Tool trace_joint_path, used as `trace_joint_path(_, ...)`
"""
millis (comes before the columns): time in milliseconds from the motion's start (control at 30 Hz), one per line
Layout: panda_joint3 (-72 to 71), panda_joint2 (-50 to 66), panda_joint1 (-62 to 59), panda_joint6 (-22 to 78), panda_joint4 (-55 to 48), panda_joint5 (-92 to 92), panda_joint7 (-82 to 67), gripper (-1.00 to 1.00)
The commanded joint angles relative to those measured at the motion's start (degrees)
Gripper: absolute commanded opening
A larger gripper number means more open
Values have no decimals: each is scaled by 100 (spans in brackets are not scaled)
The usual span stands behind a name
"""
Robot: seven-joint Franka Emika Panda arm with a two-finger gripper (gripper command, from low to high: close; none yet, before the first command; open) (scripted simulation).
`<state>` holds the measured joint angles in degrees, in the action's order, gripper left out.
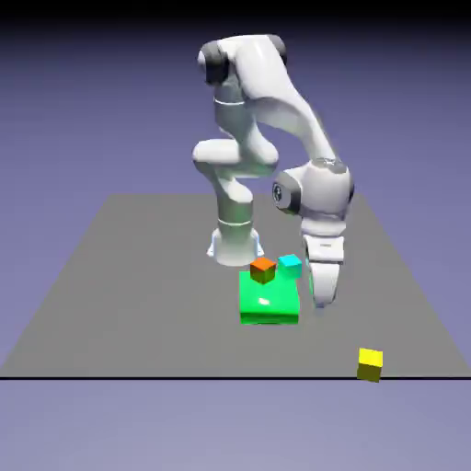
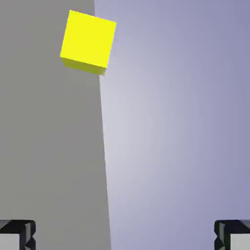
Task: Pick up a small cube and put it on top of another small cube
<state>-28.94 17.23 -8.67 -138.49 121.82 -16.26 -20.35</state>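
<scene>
The small yellow cube (image 1: 370,364) sits alone on the grey table, right at its front edge toward the exterior view's right. In the hand view this yellow cube (image 2: 89,41) lies at the upper left, on the table's border, well away from the fingertips. My gripper (image 1: 321,299) hangs well above the table's front edge, to the left of the yellow cube, and stands open with nothing between its fingers (image 2: 17,235). In the hand view the gripper (image 2: 125,237) shows only its two grey tips, far apart at the bottom corners.
A small orange cube (image 1: 263,269) rests at the far edge of the green block. A small cyan cube (image 1: 290,262) lies just behind it to the right. The table (image 2: 49,146) ends along a near-vertical line in the hand view, with blue-violet backdrop beyond.
</scene>
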Motion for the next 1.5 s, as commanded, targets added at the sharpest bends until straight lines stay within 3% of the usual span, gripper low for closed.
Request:
trace_joint_path(0, -115, 198, -37, 141, -156, -65, -250, 0)
trace_joint_path(733, -2620, 4515, -847, 3215, -3546, -1472, -5685, 0)
trace_joint_path(867, -2299, 4931, -728, 2532, -3248, -1769, -5575, 0)
trace_joint_path(900, -2299, 4931, -728, 2532, -3248, -1769, -5575, -100)
trace_joint_path(1033, -2581, 4463, -810, 3212, -3502, -1454, -5726, -100)
trace_joint_path(1467, -574, 1763, 1146, 3046, -1199, -574, -7819, -100)
